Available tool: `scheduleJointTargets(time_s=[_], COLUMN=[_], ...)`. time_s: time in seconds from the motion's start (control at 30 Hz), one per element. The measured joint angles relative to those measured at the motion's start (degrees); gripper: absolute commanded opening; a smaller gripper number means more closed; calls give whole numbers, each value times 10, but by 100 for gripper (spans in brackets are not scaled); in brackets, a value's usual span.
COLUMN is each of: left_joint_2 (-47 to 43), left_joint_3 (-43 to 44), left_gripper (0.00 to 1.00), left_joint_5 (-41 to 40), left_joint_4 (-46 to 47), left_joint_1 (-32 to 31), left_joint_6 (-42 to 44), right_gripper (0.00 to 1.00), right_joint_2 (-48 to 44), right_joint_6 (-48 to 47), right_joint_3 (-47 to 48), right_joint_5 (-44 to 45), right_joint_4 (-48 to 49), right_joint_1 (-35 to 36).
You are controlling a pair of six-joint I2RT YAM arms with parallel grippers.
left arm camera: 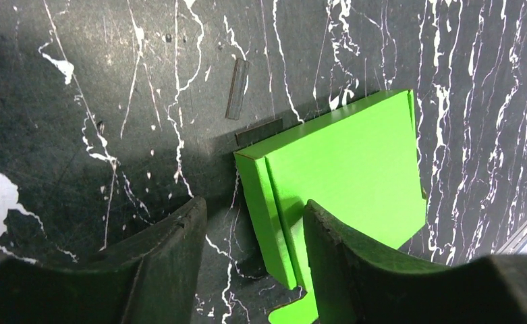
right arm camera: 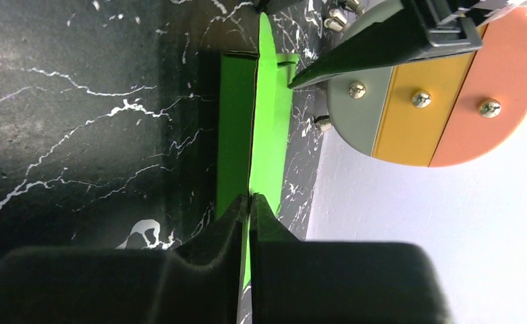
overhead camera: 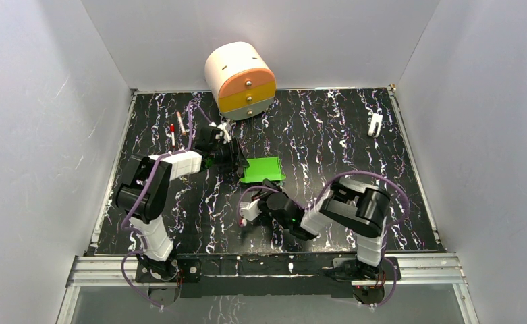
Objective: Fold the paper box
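The paper box point(overhead camera: 263, 169) is bright green card, partly folded, lying flat near the middle of the black marbled table. My left gripper point(overhead camera: 237, 160) is at its left edge. In the left wrist view it point(left arm camera: 254, 206) stands open astride the box's raised side wall point(left arm camera: 267, 216). One finger point(left arm camera: 355, 263) is over the green top point(left arm camera: 355, 162), and the other finger point(left arm camera: 166, 256) is over bare table with a gap to the card. My right gripper point(overhead camera: 268, 188) is at the box's near edge. Its jaws point(right arm camera: 249, 200) are shut on a thin green flap point(right arm camera: 270, 121) standing on edge.
A cream cylinder drawer unit point(overhead camera: 240, 79) with orange and yellow drawers stands at the back, close behind the box point(right arm camera: 436, 101). Two pens point(overhead camera: 175, 129) lie at the back left and a small white clip point(overhead camera: 375, 124) at the back right. Grey walls enclose the table.
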Motion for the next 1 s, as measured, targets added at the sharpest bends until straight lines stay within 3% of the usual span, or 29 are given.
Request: scheduleJointTargets(time_s=[0.07,0.23,0.5,0.73,1.0], left_joint_2=[-6,-43,-184,-305,-400], left_joint_3=[0,0,-1,-1,-25], left_gripper=[54,56,62,63,63], left_joint_5=[0,-2,-29,-74,-92], left_joint_4=[-11,-45,-96,-156,-236], left_joint_1=[0,0,0,0,0], left_joint_6=[-1,-3,-11,-6,11], right_gripper=[0,0,0,0,0], right_joint_2=[-19,-105,-208,-232,-221], right_joint_6=[8,49,165,264,329], right_joint_3=[0,9,100,214,316], right_joint_5=[-2,-16,-72,-159,-274], right_joint_4=[-21,-109,-364,-593,-770], right_joint_1=[4,9,9,5,-27])
